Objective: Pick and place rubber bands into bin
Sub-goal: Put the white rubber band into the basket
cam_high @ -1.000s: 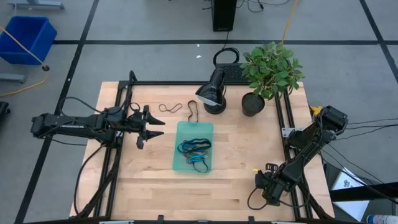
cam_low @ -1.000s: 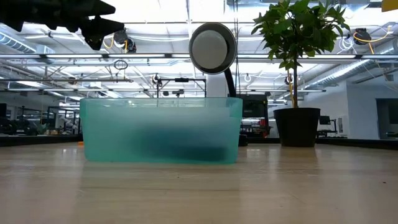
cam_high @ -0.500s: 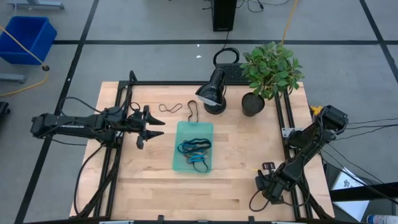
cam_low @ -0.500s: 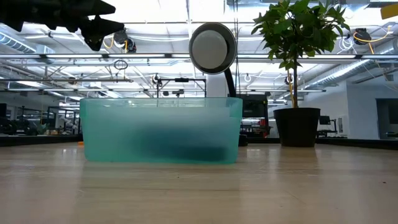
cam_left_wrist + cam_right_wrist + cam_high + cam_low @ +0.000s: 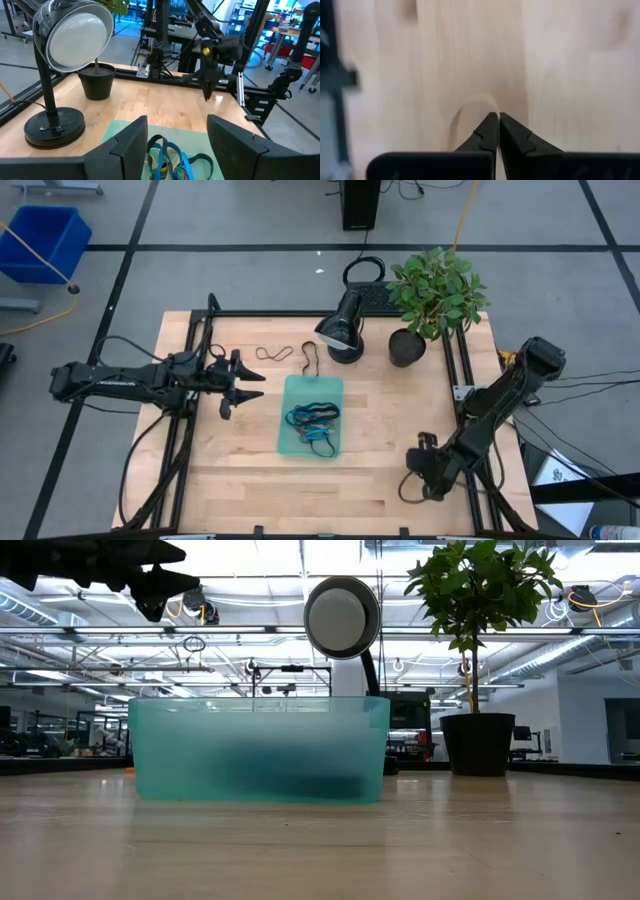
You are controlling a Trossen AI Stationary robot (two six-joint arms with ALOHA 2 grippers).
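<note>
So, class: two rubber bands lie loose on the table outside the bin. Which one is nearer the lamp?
The dark band stretched lengthwise, just left of the lamp base. The other loose band lies sideways, farther left. The rest sit inside the bin, except one held in the right gripper.

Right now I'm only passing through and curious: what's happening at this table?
Two robot arms are collecting rubber bands into a teal bin. Several coloured bands already lie inside it, and two dark bands lie on the wood beyond it. The right gripper is shut, pointing down at the table near its right front corner. The left gripper hangs open left of the bin.
</note>
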